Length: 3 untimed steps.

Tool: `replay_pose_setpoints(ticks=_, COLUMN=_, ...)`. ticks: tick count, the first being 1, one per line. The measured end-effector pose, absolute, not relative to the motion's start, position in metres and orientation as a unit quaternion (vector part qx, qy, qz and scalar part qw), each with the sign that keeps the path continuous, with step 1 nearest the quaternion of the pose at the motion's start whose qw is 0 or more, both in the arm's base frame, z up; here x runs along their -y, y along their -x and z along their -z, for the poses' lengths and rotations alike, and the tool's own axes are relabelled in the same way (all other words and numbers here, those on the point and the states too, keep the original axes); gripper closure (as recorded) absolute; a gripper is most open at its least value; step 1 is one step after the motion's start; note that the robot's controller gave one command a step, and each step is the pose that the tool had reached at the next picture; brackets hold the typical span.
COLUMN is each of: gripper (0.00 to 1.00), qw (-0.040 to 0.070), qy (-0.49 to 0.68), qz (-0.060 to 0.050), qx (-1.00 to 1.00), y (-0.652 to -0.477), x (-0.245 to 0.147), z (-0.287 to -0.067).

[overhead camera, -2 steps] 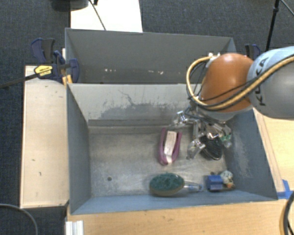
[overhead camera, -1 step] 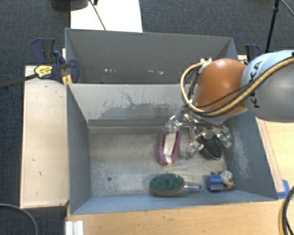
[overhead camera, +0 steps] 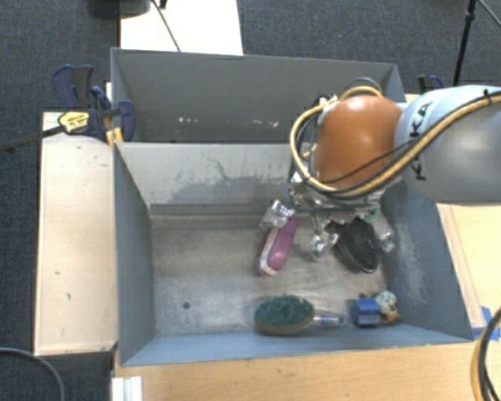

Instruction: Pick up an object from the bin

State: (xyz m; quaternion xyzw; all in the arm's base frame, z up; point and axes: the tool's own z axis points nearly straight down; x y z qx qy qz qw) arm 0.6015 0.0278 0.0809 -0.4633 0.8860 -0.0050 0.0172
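The gripper [overhead camera: 319,234] hangs low, right of centre in the bin [overhead camera: 192,182], between a pink bottle [overhead camera: 275,247] on its left and a black oval thing [overhead camera: 357,245] on its right, likely lining up on one. Spread or pinching: I cannot tell.

Black letters [overhead camera: 418,144] run along the grey arm [overhead camera: 472,153] at the frame's right, crossed by cables [overhead camera: 401,153] and not fully legible.
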Motion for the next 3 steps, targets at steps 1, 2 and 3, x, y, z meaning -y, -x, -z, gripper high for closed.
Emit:
replay_pose_setpoints(ticks=1, gripper=1.0, qw=0.018, qy=0.461, qz=0.004, qx=-0.887, y=-0.601, x=-0.029, z=-0.081)
replay_pose_setpoints(ticks=2, gripper=1.0, qw=0.015, qy=0.494, qz=0.006, qx=-0.869, y=-0.586, x=-0.034, z=-0.081)
replay_pose_setpoints(ticks=3, gripper=1.0, qw=0.005, qy=0.487, qz=0.002, qx=-0.873, y=-0.592, x=-0.04, z=-0.24)
